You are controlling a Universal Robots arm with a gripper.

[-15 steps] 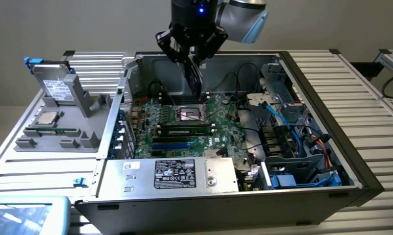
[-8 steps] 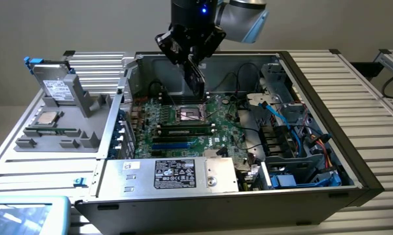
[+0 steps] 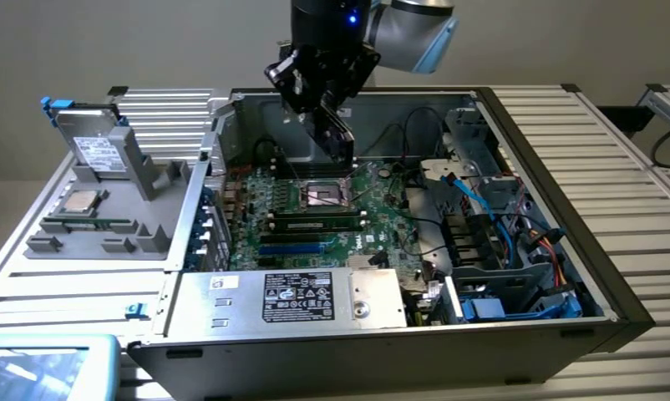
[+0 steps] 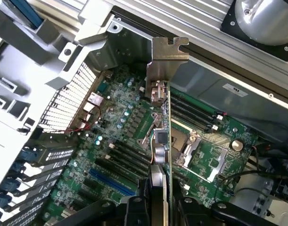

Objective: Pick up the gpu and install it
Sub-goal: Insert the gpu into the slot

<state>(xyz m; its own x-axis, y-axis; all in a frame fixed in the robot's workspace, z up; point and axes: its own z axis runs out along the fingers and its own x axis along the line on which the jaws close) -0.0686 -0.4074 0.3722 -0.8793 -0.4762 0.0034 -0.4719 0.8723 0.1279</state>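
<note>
My gripper [image 3: 322,102] is shut on the gpu [image 3: 337,134], a thin dark card that hangs edge-down over the open computer case [image 3: 602,284]. The card is above the motherboard [image 3: 312,221], near the CPU socket [image 3: 322,197], and clear of the board. In the wrist view the gpu [image 4: 160,136] appears edge-on, with its silver end bracket [image 4: 166,59] pointing toward the case's far wall. The gripper [image 4: 159,202] clamps the card's near end between dark fingers [image 4: 134,209]. Black and blue expansion slots [image 4: 111,181] lie beside the card on the board.
A grey holder [image 3: 101,225] at the exterior view's left carries a boxy drive [image 3: 95,146], a CPU chip [image 3: 84,200] and a memory stick [image 3: 90,224]. The power supply [image 3: 296,296] lies along the case's near side. Cables and a drive cage [image 3: 502,242] crowd the exterior view's right.
</note>
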